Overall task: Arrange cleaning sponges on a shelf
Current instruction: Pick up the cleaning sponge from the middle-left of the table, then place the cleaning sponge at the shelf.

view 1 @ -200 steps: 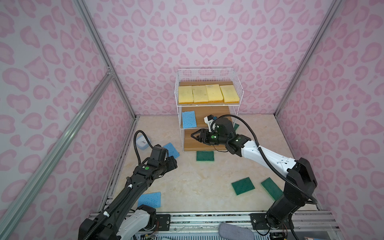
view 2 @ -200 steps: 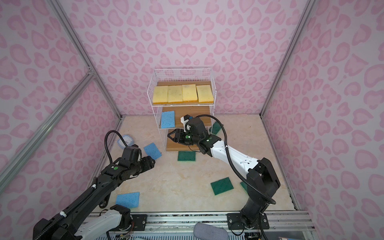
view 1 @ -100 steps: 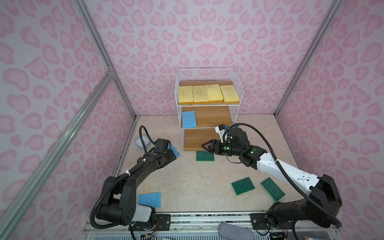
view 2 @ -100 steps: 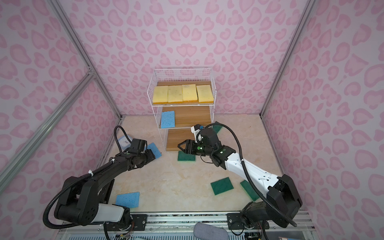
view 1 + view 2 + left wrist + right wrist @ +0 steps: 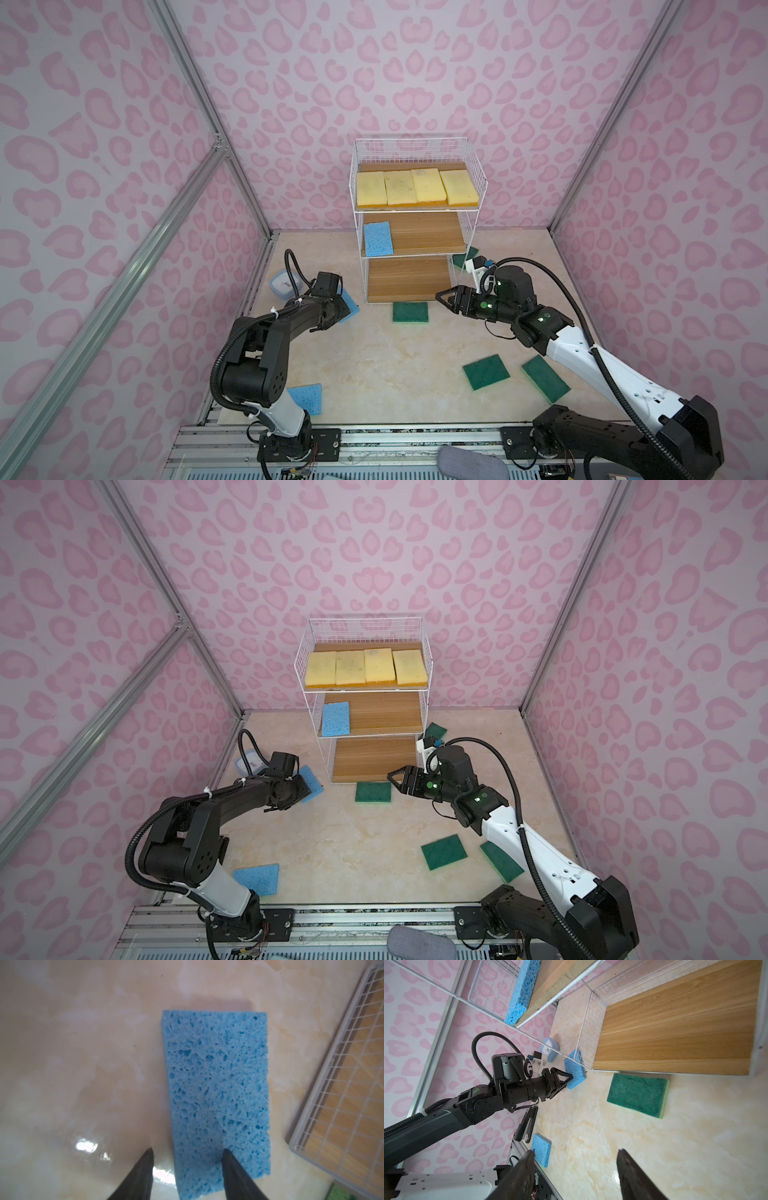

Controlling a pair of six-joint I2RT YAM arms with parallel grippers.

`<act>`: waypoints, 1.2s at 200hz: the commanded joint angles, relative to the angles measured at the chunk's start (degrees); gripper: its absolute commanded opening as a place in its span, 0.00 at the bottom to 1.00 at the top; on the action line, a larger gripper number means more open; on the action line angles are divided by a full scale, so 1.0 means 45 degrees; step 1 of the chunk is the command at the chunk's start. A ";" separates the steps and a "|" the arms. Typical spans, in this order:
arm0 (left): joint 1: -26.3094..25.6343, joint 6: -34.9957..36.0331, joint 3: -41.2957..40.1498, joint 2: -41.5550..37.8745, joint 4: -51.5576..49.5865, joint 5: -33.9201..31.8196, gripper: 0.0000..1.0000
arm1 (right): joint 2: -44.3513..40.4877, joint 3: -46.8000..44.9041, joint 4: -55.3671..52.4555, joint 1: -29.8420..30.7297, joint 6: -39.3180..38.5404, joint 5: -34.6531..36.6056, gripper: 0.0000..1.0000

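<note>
**Blue sponge lined up for a pinch beside the rack**

The left end effector [image 5: 188,1151] stands released over the near end of a porous light-blue rectangular sponge [image 5: 218,1084]. That sponge lies flat on the pale marbled desk [image 5: 83,1064], just beside the white wire-grid shelf with three wooden boards [image 5: 415,143]. One dark fingertip [image 5: 145,1165] sits off the sponge's long edge and its partner sits above the sponge's face, so the jaws straddle that edge. I judge this a set-up to pinch the slab by its side, since a flat sponge offers little other hold.

The right end effector [image 5: 444,297] is also released and empty. It hovers near the bare bottom board and points toward a dark green scourer-faced sponge [image 5: 410,311] just in front of the shelf, probably its next pick.

Four pale yellow sponges [image 5: 399,188] fill the top board in a row. A second blue sponge [image 5: 378,239] lies at one end of the middle board, which suggests one colour per tier. A third blue sponge [image 5: 307,397] lies by the left arm's base. Two more green sponges [image 5: 486,371] lie near each other beside the right arm.

A fourth green sponge [image 5: 469,255] shows only as a corner behind the shelf. In both top views the left arm covers part of the targeted sponge, and a cable crosses a small light-blue clock [image 5: 280,284]. I cannot tell whether the fingertip over the sponge touches it.
</note>
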 commanded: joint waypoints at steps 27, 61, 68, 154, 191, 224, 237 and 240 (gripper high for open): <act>0.0047 -0.0170 0.0076 0.0462 0.0770 0.0086 0.25 | -0.0705 -0.0562 -0.0212 -0.0206 -0.0029 0.0321 0.64; 0.0053 -0.0020 -0.0415 -0.0384 0.0692 0.0285 0.04 | -0.0670 -0.0535 -0.0239 -0.0204 0.0023 0.0299 0.65; 0.0035 0.0051 -0.0513 -0.0658 0.0608 0.0348 0.04 | -0.0612 -0.0538 -0.0149 -0.0174 0.0080 0.0243 0.65; -0.0022 0.1372 -0.1454 -0.6330 -0.1503 0.3609 0.04 | 0.1575 0.0794 0.1403 0.2643 0.0613 0.0512 0.69; -0.0042 0.1890 -0.1272 -0.8773 -0.3173 0.4949 0.04 | 0.3343 0.1899 0.2571 0.4555 0.1072 0.1119 0.66; -0.0018 0.2356 -0.1072 -1.0119 -0.4663 0.5641 0.04 | 0.5009 0.3097 0.3422 0.5835 0.1524 0.1480 0.68; -0.0025 0.2358 -0.1124 -1.0616 -0.4900 0.5796 0.04 | 0.5544 0.3579 0.3530 0.6195 0.1629 0.1571 0.67; -0.0017 0.2363 -0.1115 -1.0710 -0.4939 0.5839 0.04 | 0.5655 0.3677 0.3525 0.6252 0.1630 0.1592 0.67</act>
